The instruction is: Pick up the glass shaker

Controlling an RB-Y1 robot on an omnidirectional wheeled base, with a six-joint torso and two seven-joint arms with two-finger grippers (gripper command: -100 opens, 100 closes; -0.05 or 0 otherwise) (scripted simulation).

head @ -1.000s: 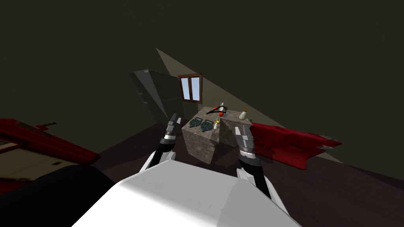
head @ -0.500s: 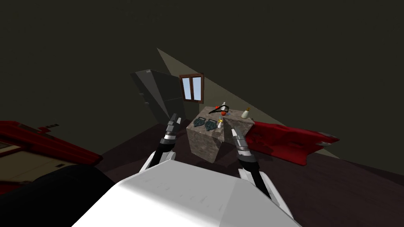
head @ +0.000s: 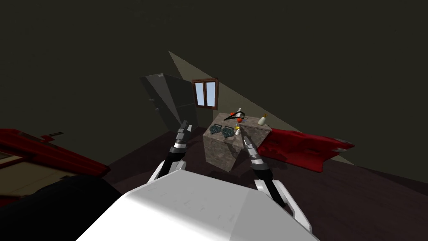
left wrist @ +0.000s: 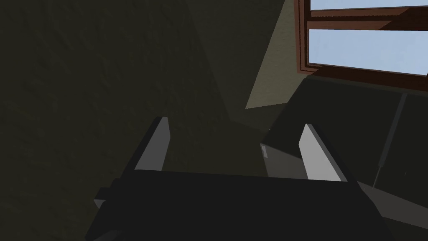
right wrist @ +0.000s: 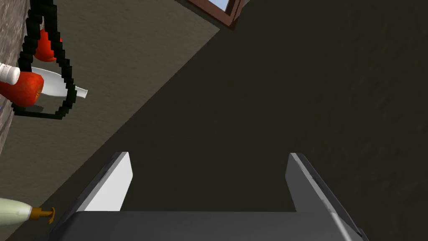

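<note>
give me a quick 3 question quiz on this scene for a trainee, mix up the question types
1. True or false: the right claw is shut on the shaker.
2. Which arm reaches nearer the stone block? A) left B) right
3. Fill in: ___ dark patterned mats lie on the block's top.
Key: 1 false, it is open and empty. 2 B, the left claw hangs short of the block. 3 two.
</note>
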